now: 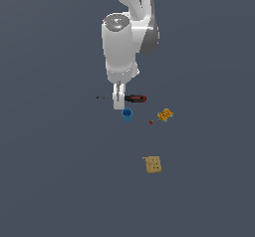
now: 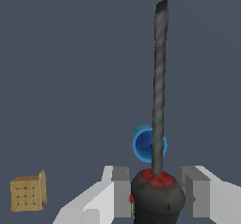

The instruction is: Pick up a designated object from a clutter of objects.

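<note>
The designated object, a screwdriver (image 1: 135, 98) with a red-and-black handle and a thin dark shaft, lies level across the exterior view, its shaft pointing to that view's left. My gripper (image 1: 118, 101) comes straight down onto it where handle meets shaft. In the wrist view the fingers (image 2: 121, 189) press both sides of the handle (image 2: 157, 197) and the shaft (image 2: 160, 86) runs away from the gripper (image 2: 157, 190). The blue cup (image 2: 143, 143) shows behind the shaft, so the screwdriver seems to be off the floor. The rest of the clutter of objects lies around it.
The blue cup (image 1: 127, 114) stands just in front of the gripper. An orange patterned piece (image 1: 165, 114) and a tiny red dot (image 1: 151, 122) lie toward the exterior view's right. A tan dotted box (image 1: 153, 164) sits nearer the camera, and shows in the wrist view as the box (image 2: 28, 192).
</note>
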Controlling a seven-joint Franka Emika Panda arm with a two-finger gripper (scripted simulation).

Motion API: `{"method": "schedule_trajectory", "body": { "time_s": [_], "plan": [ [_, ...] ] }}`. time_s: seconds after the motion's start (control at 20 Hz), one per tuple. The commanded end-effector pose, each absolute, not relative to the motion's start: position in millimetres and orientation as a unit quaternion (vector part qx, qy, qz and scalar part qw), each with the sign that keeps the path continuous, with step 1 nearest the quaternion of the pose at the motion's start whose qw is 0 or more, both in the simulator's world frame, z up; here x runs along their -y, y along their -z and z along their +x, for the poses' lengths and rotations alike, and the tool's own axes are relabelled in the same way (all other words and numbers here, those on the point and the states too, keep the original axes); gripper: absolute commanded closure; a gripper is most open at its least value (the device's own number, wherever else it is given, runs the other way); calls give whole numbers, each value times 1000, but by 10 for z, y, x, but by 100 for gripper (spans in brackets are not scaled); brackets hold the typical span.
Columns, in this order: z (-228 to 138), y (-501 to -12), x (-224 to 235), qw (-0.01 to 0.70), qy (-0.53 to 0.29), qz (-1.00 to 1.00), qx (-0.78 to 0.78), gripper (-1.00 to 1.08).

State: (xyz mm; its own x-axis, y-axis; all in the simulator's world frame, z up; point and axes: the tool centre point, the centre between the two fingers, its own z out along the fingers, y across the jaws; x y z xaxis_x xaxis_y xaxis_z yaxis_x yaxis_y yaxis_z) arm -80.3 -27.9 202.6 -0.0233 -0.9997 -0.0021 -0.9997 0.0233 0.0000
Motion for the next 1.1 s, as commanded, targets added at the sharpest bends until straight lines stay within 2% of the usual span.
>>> {"method": "schedule_trajectory", "body": {
  "time_s": [0.0, 0.6, 1.05],
  "plan": [
    [-841, -2266, 396, 1, -1, -699, -715, 108],
    [-971, -3337, 928, 0, -1, -699, -716, 108],
    [-1004, -3827, 1166, 0, 0, -699, -715, 108]
  ]
}}
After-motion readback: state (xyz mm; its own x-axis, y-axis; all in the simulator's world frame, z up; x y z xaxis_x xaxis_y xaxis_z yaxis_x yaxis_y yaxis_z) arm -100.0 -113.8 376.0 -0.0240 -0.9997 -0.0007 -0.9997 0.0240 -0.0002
